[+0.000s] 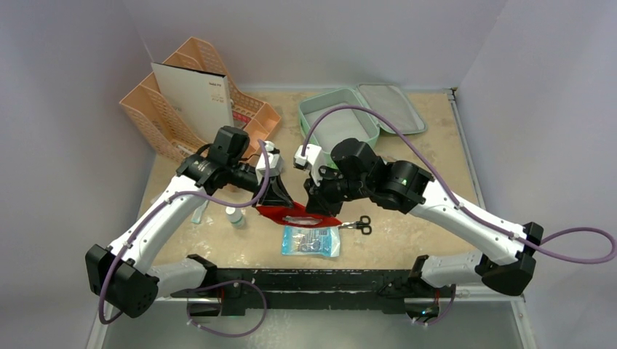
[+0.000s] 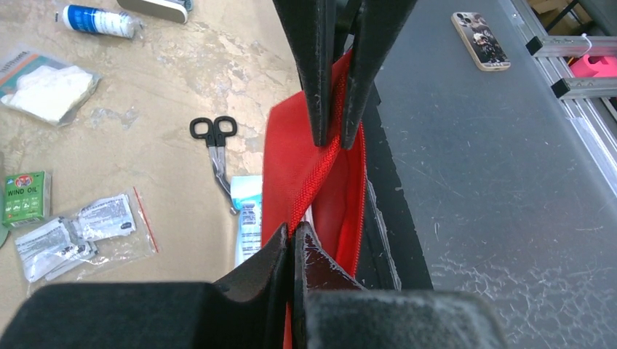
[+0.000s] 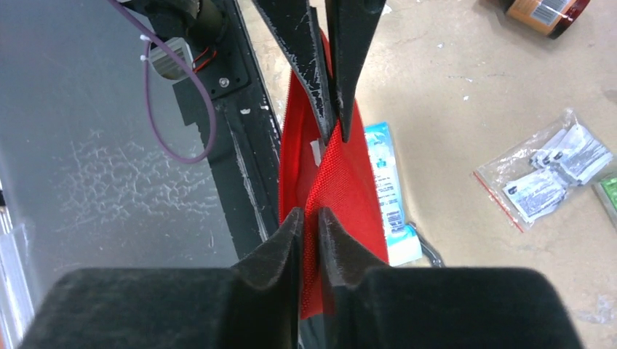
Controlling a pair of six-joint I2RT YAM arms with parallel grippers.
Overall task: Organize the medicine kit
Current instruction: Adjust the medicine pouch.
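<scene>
Arms — white-shelled, black-jointed left arm [image 1: 156, 218] and matching right arm [image 1: 466, 214] | Cables — a thin purple cable [image 1: 351, 107] looped loosely along each | Fingers — black wedge-shaped left gripper [image 2: 292, 231] and right gripper [image 3: 311, 214] had tapered tips scuffed whitish | Light — a small green lamp [image 1: 404, 179] glowed on the right arm's black housing

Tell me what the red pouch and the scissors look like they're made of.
The red pouch looks like matte woven fabric, probably nylon: the weave shows, and textured zipper tape runs along its edge. The scissors have bare metal blades with a dull shine and black looped handles, likely plastic.
</scene>
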